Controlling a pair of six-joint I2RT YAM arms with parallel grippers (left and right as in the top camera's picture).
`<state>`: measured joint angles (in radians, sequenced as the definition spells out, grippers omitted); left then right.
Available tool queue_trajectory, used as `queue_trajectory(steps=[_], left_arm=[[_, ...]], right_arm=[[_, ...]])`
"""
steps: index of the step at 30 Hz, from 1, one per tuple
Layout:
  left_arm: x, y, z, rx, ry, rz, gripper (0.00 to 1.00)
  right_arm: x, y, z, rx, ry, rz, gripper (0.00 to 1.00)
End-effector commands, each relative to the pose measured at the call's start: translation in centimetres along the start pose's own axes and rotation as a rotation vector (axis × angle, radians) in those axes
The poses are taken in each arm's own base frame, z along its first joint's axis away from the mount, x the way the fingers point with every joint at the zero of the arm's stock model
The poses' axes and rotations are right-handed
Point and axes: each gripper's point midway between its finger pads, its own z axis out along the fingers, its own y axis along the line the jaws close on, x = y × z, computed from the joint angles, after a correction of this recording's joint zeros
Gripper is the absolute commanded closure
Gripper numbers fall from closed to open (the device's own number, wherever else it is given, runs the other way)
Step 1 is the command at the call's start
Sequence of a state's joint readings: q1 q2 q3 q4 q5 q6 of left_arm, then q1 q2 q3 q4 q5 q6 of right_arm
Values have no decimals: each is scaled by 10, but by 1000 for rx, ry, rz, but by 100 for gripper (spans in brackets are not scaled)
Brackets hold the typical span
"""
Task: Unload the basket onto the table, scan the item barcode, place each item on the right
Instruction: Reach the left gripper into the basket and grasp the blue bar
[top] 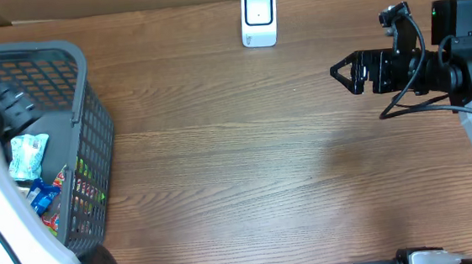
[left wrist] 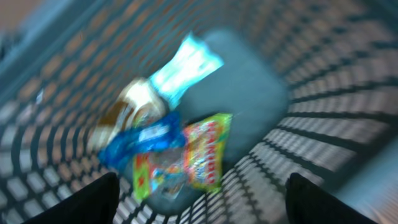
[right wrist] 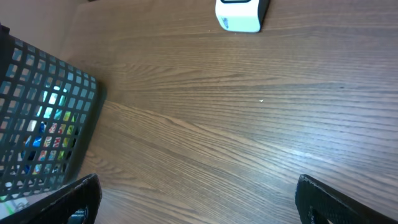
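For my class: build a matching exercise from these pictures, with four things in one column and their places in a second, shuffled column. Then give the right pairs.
Things
1. white scanner
2. grey basket
3. right hand
4. snack packets

Places
A. inside the basket
B. middle of the far edge of the table
C. at the table's left end
D. over the table's right side, open and empty

Pairs: 1-B, 2-C, 3-D, 4-A
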<state>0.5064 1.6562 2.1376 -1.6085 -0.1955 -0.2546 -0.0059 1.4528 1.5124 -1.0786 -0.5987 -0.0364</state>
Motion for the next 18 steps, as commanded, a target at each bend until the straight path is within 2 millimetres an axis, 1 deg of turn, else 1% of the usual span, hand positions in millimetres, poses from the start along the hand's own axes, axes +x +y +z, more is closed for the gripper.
queue_trajectory(steps=[1,4,7,8,9,10,11,13,18], left_arm=[[12,26,40,-3,143,-214,25],[30,39,78,-25,235,-260,25],[57,39,114,-52,321,-276,25],[62,39,121,-58,334,-284,25],[71,41,136,-80,349,-316,23],[75,45,145,-104,351,-350,22],[79,48,158,-110,345,-378,21],[84,56,182,-122,319,-402,21],[89,66,208,-186,265,-384,19]], right_arm=[[-6,7,-1,-27,-9,-6,0],[-6,6,0,-27,-5,-5,0],[-6,6,1,-26,-4,-6,0],[-6,6,1,-26,-4,-6,0],[-5,5,1,-22,0,-3,0],[-4,4,1,-15,3,0,0],[-1,0,1,8,14,7,0],[4,-8,0,54,32,20,0],[6,-9,0,62,40,25,0]])
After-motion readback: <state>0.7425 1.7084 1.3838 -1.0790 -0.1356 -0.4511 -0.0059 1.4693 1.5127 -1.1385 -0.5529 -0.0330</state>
